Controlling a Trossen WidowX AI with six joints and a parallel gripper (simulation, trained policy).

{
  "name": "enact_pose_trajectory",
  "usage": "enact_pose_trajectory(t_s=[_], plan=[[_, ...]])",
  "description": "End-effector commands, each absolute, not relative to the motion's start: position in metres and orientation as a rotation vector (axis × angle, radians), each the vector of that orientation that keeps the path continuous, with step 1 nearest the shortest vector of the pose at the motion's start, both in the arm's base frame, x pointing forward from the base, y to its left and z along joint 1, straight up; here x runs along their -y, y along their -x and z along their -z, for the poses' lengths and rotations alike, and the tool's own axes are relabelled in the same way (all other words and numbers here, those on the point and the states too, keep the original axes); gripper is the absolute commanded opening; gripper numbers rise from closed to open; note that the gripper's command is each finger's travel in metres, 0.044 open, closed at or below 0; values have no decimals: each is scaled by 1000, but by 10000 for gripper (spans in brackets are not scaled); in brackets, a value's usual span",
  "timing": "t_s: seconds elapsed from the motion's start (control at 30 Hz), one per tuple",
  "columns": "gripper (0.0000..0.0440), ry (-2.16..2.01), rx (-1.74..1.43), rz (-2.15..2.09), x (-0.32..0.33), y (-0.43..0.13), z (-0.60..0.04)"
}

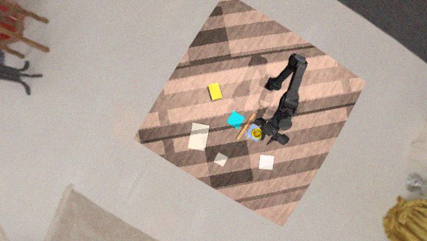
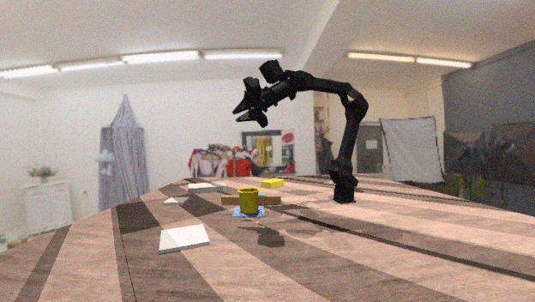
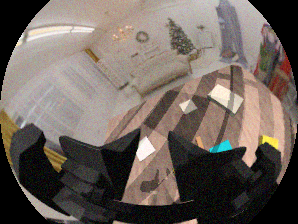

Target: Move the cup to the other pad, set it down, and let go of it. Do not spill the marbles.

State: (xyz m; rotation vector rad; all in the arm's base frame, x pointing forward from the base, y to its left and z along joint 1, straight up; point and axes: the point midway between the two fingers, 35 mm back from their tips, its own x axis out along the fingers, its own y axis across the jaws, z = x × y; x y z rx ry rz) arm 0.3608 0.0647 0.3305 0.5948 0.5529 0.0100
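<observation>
The yellow cup (image 1: 256,133) (image 2: 249,202) stands upright on the blue pad (image 1: 250,130) (image 2: 237,213). Something small shows inside it from above, but I cannot count the marbles. The cyan pad (image 1: 235,120) (image 3: 221,147) lies bare across the wooden strip (image 1: 246,127) (image 2: 272,200) from the cup. My gripper (image 1: 265,137) (image 2: 236,117) (image 3: 154,133) is partly open, with nothing between its fingers. It hangs high above the table, well above the cup and not touching it. In the wrist view the cup is hidden behind the fingers.
A yellow block (image 1: 215,91) (image 2: 272,184) (image 3: 270,142) lies beyond the cyan pad. A white square slab (image 1: 266,162) (image 2: 184,238) (image 3: 146,149), a small pale piece (image 1: 220,159) (image 3: 188,106) and a larger pale slab (image 1: 199,136) (image 3: 226,98) also lie on the table.
</observation>
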Motion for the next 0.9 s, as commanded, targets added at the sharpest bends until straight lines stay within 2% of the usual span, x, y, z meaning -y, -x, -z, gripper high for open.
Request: enact_pose_trajectory(t_s=[0.0, 0.87], plan=[[168, -644, -593, 14, -69, -363, -331], [165, -899, -919, 272, -87, -372, -296]])
